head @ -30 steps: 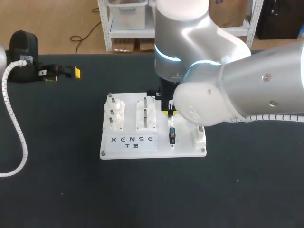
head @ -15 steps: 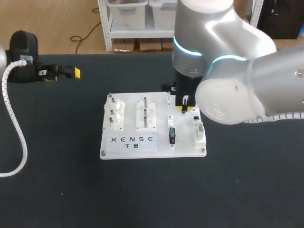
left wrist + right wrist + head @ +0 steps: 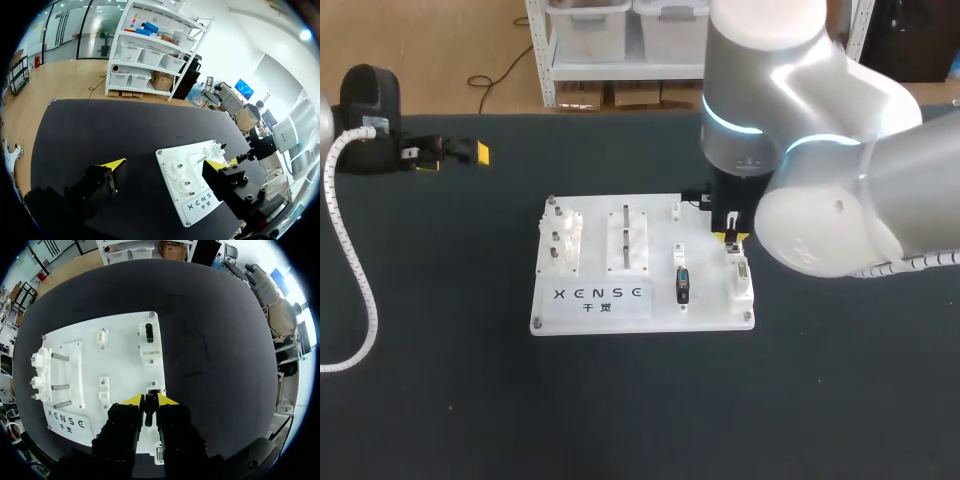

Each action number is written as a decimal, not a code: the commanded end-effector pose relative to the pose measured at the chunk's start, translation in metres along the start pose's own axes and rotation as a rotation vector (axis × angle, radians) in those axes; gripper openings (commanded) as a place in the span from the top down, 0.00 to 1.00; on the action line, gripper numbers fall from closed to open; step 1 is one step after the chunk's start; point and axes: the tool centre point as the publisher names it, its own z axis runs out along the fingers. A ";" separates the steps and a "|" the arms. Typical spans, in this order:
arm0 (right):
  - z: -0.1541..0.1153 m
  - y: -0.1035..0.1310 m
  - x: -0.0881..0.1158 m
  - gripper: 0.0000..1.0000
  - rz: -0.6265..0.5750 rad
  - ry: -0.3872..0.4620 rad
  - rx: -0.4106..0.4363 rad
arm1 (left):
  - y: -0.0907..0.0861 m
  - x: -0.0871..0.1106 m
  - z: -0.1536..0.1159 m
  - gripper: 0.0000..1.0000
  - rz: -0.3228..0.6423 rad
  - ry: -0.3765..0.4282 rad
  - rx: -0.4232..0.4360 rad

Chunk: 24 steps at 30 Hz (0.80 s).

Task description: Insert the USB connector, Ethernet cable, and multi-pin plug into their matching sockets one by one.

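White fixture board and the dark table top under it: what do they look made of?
The fixture board looks like white plastic, matte; even colour, crisp flat edges, metal-looking screws at its corners. The table top looks like a black matte mat, cloth or rubber, can't tell which; no glare, pale specks on it.

Robotics lab: left arm and right arm at a black-matted surface, white connector test board on it.
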 end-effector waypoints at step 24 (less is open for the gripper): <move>0.011 -0.006 -0.004 1.00 0.020 0.005 0.023 | 0.000 0.000 0.000 0.00 0.000 0.000 0.000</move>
